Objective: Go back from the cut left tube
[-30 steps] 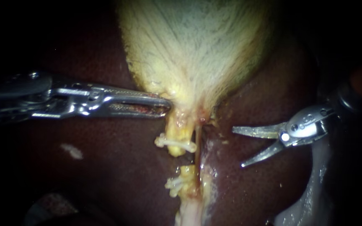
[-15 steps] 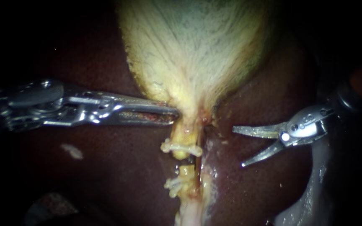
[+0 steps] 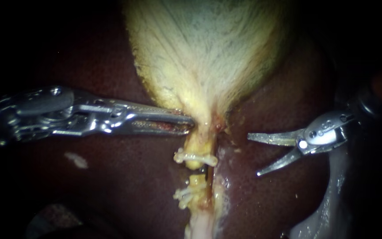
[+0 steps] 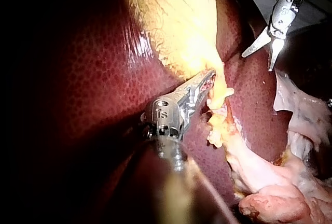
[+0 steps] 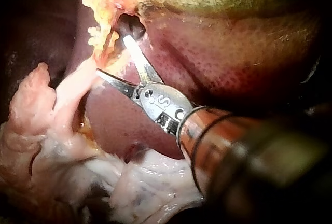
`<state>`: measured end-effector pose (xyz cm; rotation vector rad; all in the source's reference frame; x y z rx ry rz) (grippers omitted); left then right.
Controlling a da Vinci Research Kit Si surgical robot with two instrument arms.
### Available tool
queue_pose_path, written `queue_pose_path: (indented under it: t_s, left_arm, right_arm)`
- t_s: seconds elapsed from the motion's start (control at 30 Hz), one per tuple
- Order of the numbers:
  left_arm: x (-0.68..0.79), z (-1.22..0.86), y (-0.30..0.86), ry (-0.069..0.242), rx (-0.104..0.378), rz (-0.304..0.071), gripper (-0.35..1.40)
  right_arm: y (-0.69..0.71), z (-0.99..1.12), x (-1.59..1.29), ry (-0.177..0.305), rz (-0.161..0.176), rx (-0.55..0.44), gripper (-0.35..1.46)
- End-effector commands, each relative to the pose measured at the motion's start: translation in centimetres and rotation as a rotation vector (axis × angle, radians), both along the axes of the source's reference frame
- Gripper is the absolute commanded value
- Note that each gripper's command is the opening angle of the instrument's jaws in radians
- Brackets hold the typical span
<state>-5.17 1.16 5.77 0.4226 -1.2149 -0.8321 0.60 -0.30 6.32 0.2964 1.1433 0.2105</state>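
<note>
The cut left tube point(image 3: 196, 144) lies in two stumps on the liver point(image 3: 120, 177) below the gallbladder point(image 3: 204, 57), with a gap between them. An upper clip point(image 3: 195, 158) and a lower clip point(image 3: 185, 194) each sit on a stump. The left instrument point(image 3: 192, 124) is clamped on the gallbladder neck just above the upper stump. The right instrument point(image 3: 254, 156), blades parted and holding nothing, hangs over the liver, apart from the tube

Two instruments point(image 3: 191, 124) point(image 3: 254, 155), one gallbladder point(image 3: 204, 57), one liver point(image 3: 124, 177)
</note>
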Motion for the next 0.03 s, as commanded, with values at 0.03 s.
queue_pose_path:
  t_s: [0.03]
  left_arm:
    - [0.00,0.00,0.00,0.000,0.000,0.000,-0.35]
  right_arm:
    - [0.00,0.00,0.00,0.000,0.000,0.000,1.40]
